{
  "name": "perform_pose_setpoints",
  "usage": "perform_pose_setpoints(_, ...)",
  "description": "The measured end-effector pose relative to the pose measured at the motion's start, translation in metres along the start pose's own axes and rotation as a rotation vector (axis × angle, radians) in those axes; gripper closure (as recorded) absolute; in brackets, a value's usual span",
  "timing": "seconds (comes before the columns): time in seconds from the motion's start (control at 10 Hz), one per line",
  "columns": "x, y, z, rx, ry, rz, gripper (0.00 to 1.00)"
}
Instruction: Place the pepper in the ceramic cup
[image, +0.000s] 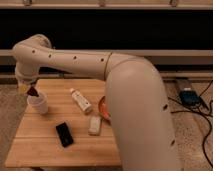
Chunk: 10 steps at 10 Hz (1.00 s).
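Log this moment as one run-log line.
phase: pepper above cup | gripper: shut on pepper, over ceramic cup at table's left rear | release: not yet

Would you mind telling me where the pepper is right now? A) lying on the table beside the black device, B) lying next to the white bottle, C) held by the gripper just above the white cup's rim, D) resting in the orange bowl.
C: the pepper hangs from the shut gripper directly over the rim of the ceramic cup at the table's left end, not lying on the table.
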Motion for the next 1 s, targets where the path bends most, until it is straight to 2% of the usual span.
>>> perform_pose_setpoints(0.1,0.004,-0.002,0.008,-0.008,-0.006,0.004,0.98)
perform_pose_setpoints(0.2,0.005,-0.004,0.014,-0.014,-0.013,0.009,0.91)
perform_pose_setpoints(0.4,0.014,-0.005,0.03,-0.03,-0.022,0.026,0.69)
perform_pose_setpoints(0.6,0.016,-0.007,0.036,-0.035,-0.029,0.037,0.52)
perform_pose_setpoints(0.8,0.015,-0.007,0.044,-0.041,-0.034,0.044,0.29)
perform_pose_setpoints(1.0,0.011,-0.006,0.049,-0.044,-0.038,0.045,0.2)
